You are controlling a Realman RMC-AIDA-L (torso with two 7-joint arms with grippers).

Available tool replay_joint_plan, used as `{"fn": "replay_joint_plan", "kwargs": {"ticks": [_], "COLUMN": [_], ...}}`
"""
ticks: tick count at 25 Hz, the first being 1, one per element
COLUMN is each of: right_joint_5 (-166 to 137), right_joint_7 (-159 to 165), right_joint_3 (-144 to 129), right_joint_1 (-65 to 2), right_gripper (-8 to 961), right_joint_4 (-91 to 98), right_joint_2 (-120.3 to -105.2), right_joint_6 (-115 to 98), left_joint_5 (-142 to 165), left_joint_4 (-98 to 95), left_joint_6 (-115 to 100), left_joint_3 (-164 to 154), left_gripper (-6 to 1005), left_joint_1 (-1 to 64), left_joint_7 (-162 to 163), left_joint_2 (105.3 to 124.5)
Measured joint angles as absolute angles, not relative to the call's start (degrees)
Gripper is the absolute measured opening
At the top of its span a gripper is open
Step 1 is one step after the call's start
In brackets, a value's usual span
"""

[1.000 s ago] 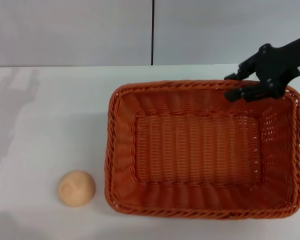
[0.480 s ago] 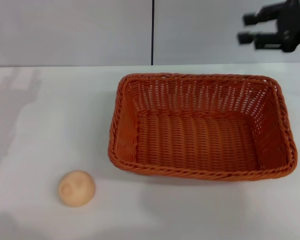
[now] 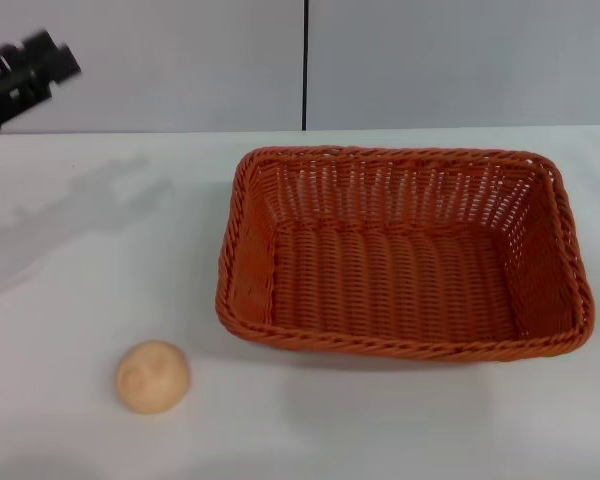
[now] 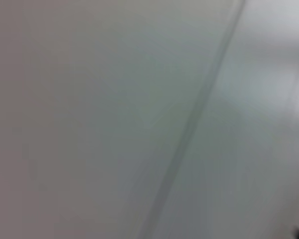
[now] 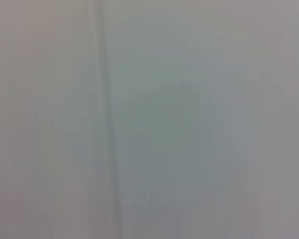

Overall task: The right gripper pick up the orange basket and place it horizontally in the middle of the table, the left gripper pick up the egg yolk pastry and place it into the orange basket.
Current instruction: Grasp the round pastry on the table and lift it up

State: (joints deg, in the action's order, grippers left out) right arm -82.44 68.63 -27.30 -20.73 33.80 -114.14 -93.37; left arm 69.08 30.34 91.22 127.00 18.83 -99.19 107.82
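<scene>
My left gripper [image 3: 30,70], at the frame's upper left, is parted. Orange basket [image 3: 400,255] sits centre-right; egg yolk pastry [image 3: 153,376] lower left.

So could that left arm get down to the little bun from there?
Probably yes. The left gripper is up at the far left edge, the bun sits alone on the table, left of the basket, with nothing between them.
</scene>
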Motion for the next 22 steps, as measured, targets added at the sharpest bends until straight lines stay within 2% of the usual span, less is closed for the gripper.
{"fn": "replay_joint_plan", "kwargs": {"ticks": [1, 3, 5, 8, 11, 12, 16, 20, 22], "right_joint_5": [-79.93, -78.76, -78.24, -77.98, -77.63, -77.63, -77.57, -77.55, -77.53], "right_joint_7": [66.35, 64.56, 61.99, 61.35, 61.34, 61.34, 61.34, 61.35, 61.35], "right_joint_3": [-24.41, -21.39, -15.41, -11.70, -7.58, -7.58, -5.40, -5.33, -5.36], "right_joint_1": [-18.69, -17.42, -16.29, -15.91, -15.65, -15.65, -15.88, -16.43, -16.92], "right_gripper": [470, 470, 470, 470, 470, 470, 470, 470, 470], "right_joint_4": [30.22, 26.88, 22.53, 21.01, 20.49, 20.49, 19.59, 19.33, 19.25], "right_joint_2": [-114.67, -114.77, -114.83, -115.16, -115.71, -115.71, -115.53, -115.39, -115.40], "right_joint_6": [-93.39, -93.67, -95.02, -95.66, -95.79, -95.79, -94.68, -92.93, -91.79], "left_joint_5": [75.68, 75.68, 87.52, 92.09, 98.46, 98.46, 106.56, 108.98, 110.12], "left_joint_4": [33.13, 33.13, 38.75, 41.36, 45.24, 45.24, 50.56, 51.00, 50.59], "left_joint_6": [93.55, 93.55, 96.70, 96.63, 96.96, 96.96, 98.55, 98.52, 98.48], "left_joint_3": [126.88, 126.88, 127.54, 128.04, 129.28, 129.28, 129.75, 130.58, 132.21], "left_gripper": [636, 636, 636, 636, 637, 637, 637, 781, 780], "left_joint_1": [20.04, 20.04, 21.69, 21.71, 21.48, 21.48, 19.90, 19.04, 18.27], "left_joint_7": [-92.29, -92.29, -82.74, -80.78, -79.42, -79.42, -79.11, -79.66, -80.91], "left_joint_2": [105.04, 105.04, 102.19, 102.32, 104.07, 104.07, 107.52, 108.49, 109.17]}}
